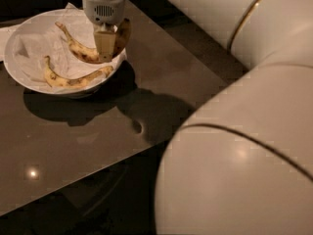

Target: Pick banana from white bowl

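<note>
Strongly curved, brown-spotted yellow banana (pixel 80 52) held just over the large round white bowl (pixel 14 75) on the dark table (pixel 73 146).
Expect it to be light, soft and easily bruised; take it across the thick middle, not the thin stem. Your pale end effector (pixel 106 50) sits down on that middle; it is clenched.

Gripper (pixel 110 50) pointing straight down at upper left; bulky white arm (pixel 234 170) filling the right foreground, elbow bent

Dim; gripper (pixel 108 47) over white bowl (pixel 23 76); hard shadows on table (pixel 88 146); small glare spot (pixel 33 172).
</note>
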### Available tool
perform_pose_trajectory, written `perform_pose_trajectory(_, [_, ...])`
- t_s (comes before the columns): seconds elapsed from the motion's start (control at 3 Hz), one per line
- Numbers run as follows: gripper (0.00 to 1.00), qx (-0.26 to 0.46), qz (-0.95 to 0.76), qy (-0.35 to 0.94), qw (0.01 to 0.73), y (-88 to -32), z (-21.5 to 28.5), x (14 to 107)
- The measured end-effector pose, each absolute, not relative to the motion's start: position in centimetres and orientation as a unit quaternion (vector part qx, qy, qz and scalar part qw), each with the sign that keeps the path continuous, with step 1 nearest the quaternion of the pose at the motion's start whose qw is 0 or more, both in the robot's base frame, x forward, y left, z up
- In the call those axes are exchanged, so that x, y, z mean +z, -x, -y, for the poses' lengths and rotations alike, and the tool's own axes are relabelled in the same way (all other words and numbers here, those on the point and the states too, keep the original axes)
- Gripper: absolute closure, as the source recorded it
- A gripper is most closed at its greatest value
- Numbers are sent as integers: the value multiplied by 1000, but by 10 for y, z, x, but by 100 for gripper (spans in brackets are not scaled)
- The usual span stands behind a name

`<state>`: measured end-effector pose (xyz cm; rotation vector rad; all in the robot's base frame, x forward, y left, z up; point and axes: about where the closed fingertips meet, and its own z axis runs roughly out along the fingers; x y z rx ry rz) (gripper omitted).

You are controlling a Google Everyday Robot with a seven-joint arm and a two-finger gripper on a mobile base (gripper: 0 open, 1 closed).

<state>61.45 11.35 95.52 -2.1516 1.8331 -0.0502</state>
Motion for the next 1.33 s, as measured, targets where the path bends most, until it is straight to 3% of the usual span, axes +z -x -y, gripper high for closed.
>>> perform_pose_trajectory(1.33, [100,-8,-672,726,149,-551,-64,970])
